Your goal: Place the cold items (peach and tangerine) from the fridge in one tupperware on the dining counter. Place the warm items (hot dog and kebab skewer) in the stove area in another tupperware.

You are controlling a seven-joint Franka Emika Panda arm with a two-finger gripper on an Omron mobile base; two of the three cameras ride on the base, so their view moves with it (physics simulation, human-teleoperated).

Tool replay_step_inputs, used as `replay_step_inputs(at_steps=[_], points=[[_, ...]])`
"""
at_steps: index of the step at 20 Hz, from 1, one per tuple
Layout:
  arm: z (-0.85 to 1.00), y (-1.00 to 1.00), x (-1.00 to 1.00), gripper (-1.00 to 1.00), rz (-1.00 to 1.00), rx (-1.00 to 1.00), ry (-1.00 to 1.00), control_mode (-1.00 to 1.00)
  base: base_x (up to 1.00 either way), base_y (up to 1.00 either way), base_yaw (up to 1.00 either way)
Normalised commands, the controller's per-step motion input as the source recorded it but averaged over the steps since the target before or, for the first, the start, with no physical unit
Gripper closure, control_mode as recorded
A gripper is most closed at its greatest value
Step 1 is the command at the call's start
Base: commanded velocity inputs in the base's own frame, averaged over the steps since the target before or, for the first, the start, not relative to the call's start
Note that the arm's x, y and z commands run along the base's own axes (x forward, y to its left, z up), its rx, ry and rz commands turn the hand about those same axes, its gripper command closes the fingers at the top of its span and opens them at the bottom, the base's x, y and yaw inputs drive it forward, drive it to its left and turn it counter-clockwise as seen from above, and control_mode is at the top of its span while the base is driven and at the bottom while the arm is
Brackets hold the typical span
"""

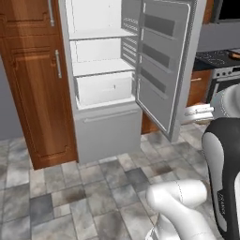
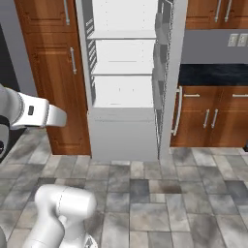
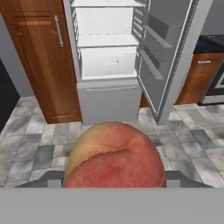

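Hand [image 3: 114, 186] clamps a round red-and-yellow peach [image 3: 114, 157] — the fruit sits between the jaws, close to the camera. Beyond it stands the white fridge [image 3: 109, 61], door [image 3: 168, 57] swung open, over grey stone floor tiles [image 3: 39, 148].

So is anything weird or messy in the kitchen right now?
Only one thing: the fridge door hangs wide open, and the shelves inside look bare. A peach sits right in front of the hand camera, apparently held in the gripper. Nothing looks spilled or broken on the tiled floor.
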Motion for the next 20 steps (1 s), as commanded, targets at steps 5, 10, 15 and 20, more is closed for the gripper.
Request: replay_step_inputs(at_steps=[5, 10, 15, 20], points=[[0.0, 0.0, 0.0, 1.0, 0.0, 0.0, 0.0, 1.0, -1.0, -0.19, -0.16], [0.0, 0.0, 0.0, 1.0, 0.0, 0.0, 0.0, 1.0, -1.0, -0.3, -0.2], [0.0, 0.0, 0.0, 1.0, 0.0, 0.0, 0.0, 1.0, -1.0, -0.55, -0.21], [0.0, 0.0, 0.0, 1.0, 0.0, 0.0, 0.0, 1.0, -0.98, -0.86, -0.19]])
